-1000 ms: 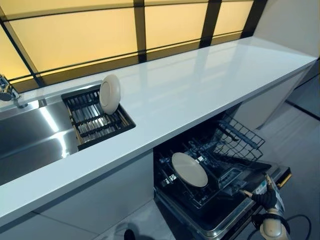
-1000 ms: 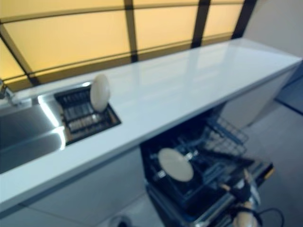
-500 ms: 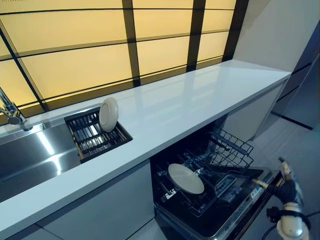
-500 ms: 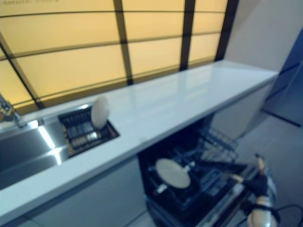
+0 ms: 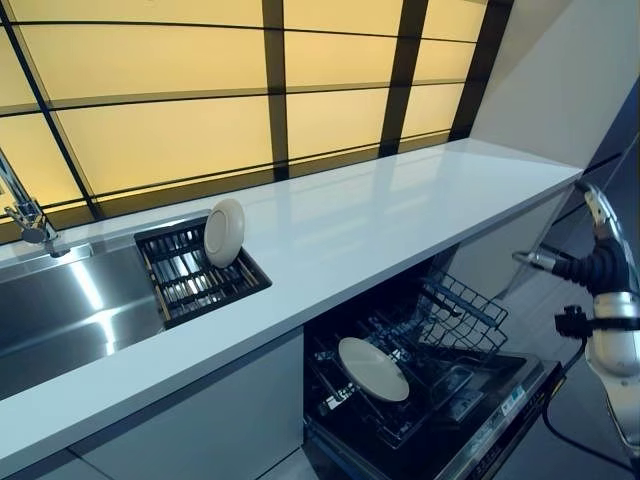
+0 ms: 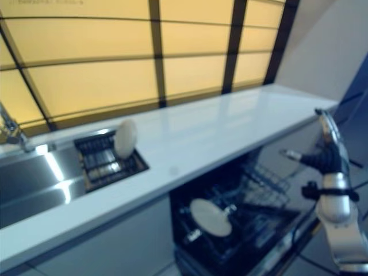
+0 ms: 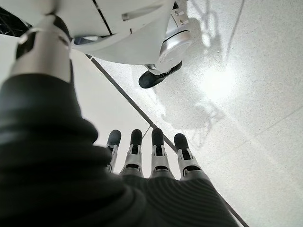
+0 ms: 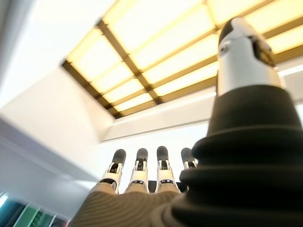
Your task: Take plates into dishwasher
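One cream plate (image 5: 223, 232) stands on edge in the dark drying rack (image 5: 190, 281) set in the counter beside the sink. A second cream plate (image 5: 373, 369) leans in the lower rack of the open dishwasher (image 5: 420, 390) under the counter. My right hand (image 5: 592, 262) is raised at the right, above and beyond the dishwasher door, with its fingers (image 8: 140, 171) straight and holding nothing. My left hand (image 7: 147, 161) shows only in its wrist view, hanging low over the floor with straight fingers, empty.
A steel sink (image 5: 60, 320) with a tap (image 5: 22, 210) lies at the left. The long white counter (image 5: 400, 200) runs to the right wall. The dishwasher's door (image 5: 500, 420) is folded down into the floor space. A wire basket (image 5: 462, 312) stands at the rack's back right.
My right hand has risen from low beside the dishwasher door to counter height at the right. The camera has tilted and shifted. Both plates stay where they were.
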`<state>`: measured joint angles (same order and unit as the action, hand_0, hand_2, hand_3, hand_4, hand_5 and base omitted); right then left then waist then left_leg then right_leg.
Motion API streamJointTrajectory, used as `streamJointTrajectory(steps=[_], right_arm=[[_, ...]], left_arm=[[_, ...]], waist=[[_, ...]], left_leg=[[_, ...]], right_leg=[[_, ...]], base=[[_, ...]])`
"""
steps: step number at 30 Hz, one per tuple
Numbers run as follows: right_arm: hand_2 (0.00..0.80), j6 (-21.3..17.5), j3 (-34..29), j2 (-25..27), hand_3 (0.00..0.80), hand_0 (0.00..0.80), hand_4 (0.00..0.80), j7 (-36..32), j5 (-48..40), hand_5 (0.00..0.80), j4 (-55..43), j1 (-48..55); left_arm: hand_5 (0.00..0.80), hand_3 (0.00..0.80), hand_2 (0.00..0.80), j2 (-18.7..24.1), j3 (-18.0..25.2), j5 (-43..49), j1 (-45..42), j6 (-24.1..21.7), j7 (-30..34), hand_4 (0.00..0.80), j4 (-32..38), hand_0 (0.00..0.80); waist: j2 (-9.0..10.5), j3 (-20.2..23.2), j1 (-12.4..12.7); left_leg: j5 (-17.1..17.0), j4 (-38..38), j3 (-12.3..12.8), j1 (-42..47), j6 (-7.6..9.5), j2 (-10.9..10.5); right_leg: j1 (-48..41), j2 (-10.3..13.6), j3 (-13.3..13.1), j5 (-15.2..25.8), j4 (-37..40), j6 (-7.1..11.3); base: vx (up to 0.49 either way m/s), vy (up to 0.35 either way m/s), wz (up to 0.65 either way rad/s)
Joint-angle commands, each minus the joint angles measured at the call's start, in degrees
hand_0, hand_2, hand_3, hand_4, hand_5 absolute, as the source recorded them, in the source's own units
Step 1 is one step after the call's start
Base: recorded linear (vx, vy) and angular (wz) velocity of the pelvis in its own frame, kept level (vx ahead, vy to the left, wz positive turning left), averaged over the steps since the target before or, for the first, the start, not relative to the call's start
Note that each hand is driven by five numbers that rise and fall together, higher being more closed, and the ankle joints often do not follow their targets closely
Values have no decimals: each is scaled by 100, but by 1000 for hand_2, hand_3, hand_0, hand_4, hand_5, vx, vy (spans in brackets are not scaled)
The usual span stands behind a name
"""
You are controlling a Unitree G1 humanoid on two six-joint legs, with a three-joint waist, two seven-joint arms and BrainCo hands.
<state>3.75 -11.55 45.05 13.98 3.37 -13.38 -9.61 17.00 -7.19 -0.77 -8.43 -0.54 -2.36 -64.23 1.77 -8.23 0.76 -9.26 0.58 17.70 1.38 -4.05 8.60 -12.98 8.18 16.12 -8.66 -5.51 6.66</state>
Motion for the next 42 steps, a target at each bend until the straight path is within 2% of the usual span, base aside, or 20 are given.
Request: streamJointTrajectory(steps=[1, 7, 11, 14, 19, 21, 22, 23, 25, 26, 27, 28, 29, 31, 32, 35, 36, 37, 40, 42], right_arm=[[0, 150, 228, 418, 0, 0, 0, -160, -474, 0, -126, -823], [0, 490, 1036, 337, 0, 0, 0, -417, -1245, 0, 579, -1979], [0, 577, 1454, 179, 0, 0, 0, -462, -1277, 0, 1010, -2478], [0, 556, 1542, 126, 0, 0, 0, -368, -1260, 0, 1165, -2588], [0, 577, 1604, -126, 0, 0, 0, -9, -1073, 0, 1568, -2810], [0, 606, 1598, -183, 0, 0, 0, 155, -1036, 0, 1804, -2917], [0, 605, 1589, -181, 0, 0, 0, 180, -1051, 0, 1833, -2923], [0, 628, 1545, -167, 0, 0, 0, 241, -1131, 0, 1943, -2929], [0, 618, 1495, -137, 0, 0, 0, 249, -1191, 0, 2039, -2907], [0, 634, 1473, -110, 0, 0, 0, 312, -1311, 0, 2078, -2868], [0, 629, 1464, -108, 0, 0, 0, 338, -1339, 0, 2090, -2845], [0, 618, 1452, -98, 0, 0, 0, 349, -1425, 0, 2109, -2820], [0, 635, 1449, -105, 0, 0, 0, 380, -1563, 0, 2160, -2838], [0, 681, 1463, -44, 0, 0, 0, 381, -1721, 0, 2322, -2971], [0, 687, 1463, -35, 0, 0, 0, 393, -1750, 0, 2365, -3007], [0, 667, 1435, 40, 0, 0, 0, 420, -1950, 0, 2555, -3125], [0, 669, 1419, 51, 0, 0, 0, 452, -1997, 0, 2541, -3105], [0, 691, 1369, 78, 0, 0, 0, 504, -2071, 0, 2478, -3048], [0, 792, 1318, 62, 0, 0, 0, 539, -2237, 0, 2398, -2999], [0, 877, 1299, 36, 0, 0, 0, 594, -2376, 0, 2358, -2982]], left_arm=[[0, 0, 0, -5, -186, -18, 502, -107, -19, 0, -138, 0], [0, 0, 0, 2, -233, -207, 615, -94, -102, 0, -203, 0], [0, 0, 0, 5, -237, -301, 606, -82, -131, 0, -131, 0], [0, 0, 0, 4, -249, -274, 579, -50, -133, 0, -114, 0], [0, 0, 0, 78, -138, -232, 527, 79, -126, 0, -148, 0], [0, 0, 0, 125, -59, -315, 576, 65, -121, 0, -137, 0], [0, 0, 0, 126, -50, -297, 585, 67, -116, 0, -131, 0], [0, 0, 0, 138, -24, -252, 621, 84, -102, 0, -105, 0], [0, 0, 0, 146, -35, -244, 663, 104, -97, 0, -81, 0], [0, 0, 0, 151, -53, -257, 703, 83, -103, 0, -84, 0], [0, 0, 0, 160, -65, -251, 708, 86, -103, 0, -73, 0], [0, 0, 0, 168, -82, -260, 721, 91, -118, 0, -47, 0], [0, 0, 0, 182, -145, -321, 747, 150, -167, 0, 38, 0], [0, 0, 0, 196, -209, -342, 793, 139, -186, 0, 48, 0], [0, 0, 0, 201, -216, -331, 812, 138, -188, 0, 49, 0], [0, 0, 0, 279, -242, -296, 919, 189, -171, 0, 63, 0], [0, 0, 0, 305, -242, -293, 936, 222, -161, 0, 89, 0], [0, 0, 0, 330, -229, -280, 955, 276, -160, 0, 113, 0], [0, 0, 0, 340, -225, -253, 949, 312, -179, 0, 124, 0], [0, 0, 0, 358, -215, -216, 943, 326, -180, 0, 147, 0]], waist=[[50, 51, 184], [102, 94, 348], [105, 101, 538], [113, 101, 622], [171, 117, 823], [223, 139, 886], [231, 145, 891], [254, 163, 899], [206, 184, 903], [109, 177, 870], [102, 151, 863], [32, 155, 834], [-37, 97, 743], [16, 49, 666], [16, 53, 653], [173, 12, 503], [213, -9, 436], [285, -40, 292], [289, -98, 169], [282, -132, 145]], left_leg=[[177, 141, -212, 115, -317, 170], [174, 211, -315, 115, -307, 54], [175, 197, -388, 40, -262, -52], [215, 169, -417, 23, -209, -123], [502, -96, -406, -53, 64, -435], [652, -224, -427, -121, 237, -607], [669, -236, -441, -133, 268, -637], [729, -249, -511, -126, 378, -752], [783, -242, -654, -100, 497, -819], [845, -241, -800, -30, 606, -857], [894, -250, -840, 22, 651, -901], [920, -252, -909, 48, 684, -873], [966, -187, -1032, 178, 709, -869], [970, -74, -1197, 306, 679, -939], [958, -60, -1230, 303, 659, -925], [1047, 38, -1474, 442, 497, -947], [1095, 67, -1554, 504, 455, -945], [1187, 119, -1713, 613, 406, -974], [1252, 196, -1916, 746, 408, -976], [1275, 232, -2059, 803, 422, -944]], right_leg=[[89, -1, 117, 550, 147, 83], [9, -74, 151, 588, 318, 9], [-122, -70, 231, 578, 407, -34], [-184, -30, 307, 574, 414, -22], [-284, 286, 529, 575, 204, 148], [-188, 630, 559, 855, -325, 286], [-160, 696, 545, 940, -474, 305], [22, 906, 433, 1308, -1064, 364], [185, 1040, 228, 1671, -1792, 383], [463, 1098, -16, 1934, -2580, 391], [594, 1142, -130, 1949, -2940, 411], [766, 1099, -222, 2056, -3176, 384], [1167, 1033, -429, 2102, -3453, 352], [1393, 962, -557, 1864, -3054, 255], [1434, 931, -553, 1881, -2864, 234], [1659, 811, -631, 1855, -1407, 242], [1668, 730, -675, 1863, -996, 271], [1784, 533, -845, 1927, -286, 328], [2021, 359, -957, 2052, -69, 377], [2095, 264, -1010, 1996, -67, 384]], base=[[-11, 30, 16], [6, 55, 8], [52, 101, 20], [68, 100, 16], [113, 196, 28], [142, 262, 47], [134, 250, 62], [112, 230, 55], [148, 283, 65], [159, 262, 62], [163, 227, 47], [163, 139, 45], [188, 86, 51], [170, -40, 62], [147, -161, 62], [203, -258, 47], [296, -320, 57], [239, -226, 53], [178, -168, 67], [85, -177, 57]])
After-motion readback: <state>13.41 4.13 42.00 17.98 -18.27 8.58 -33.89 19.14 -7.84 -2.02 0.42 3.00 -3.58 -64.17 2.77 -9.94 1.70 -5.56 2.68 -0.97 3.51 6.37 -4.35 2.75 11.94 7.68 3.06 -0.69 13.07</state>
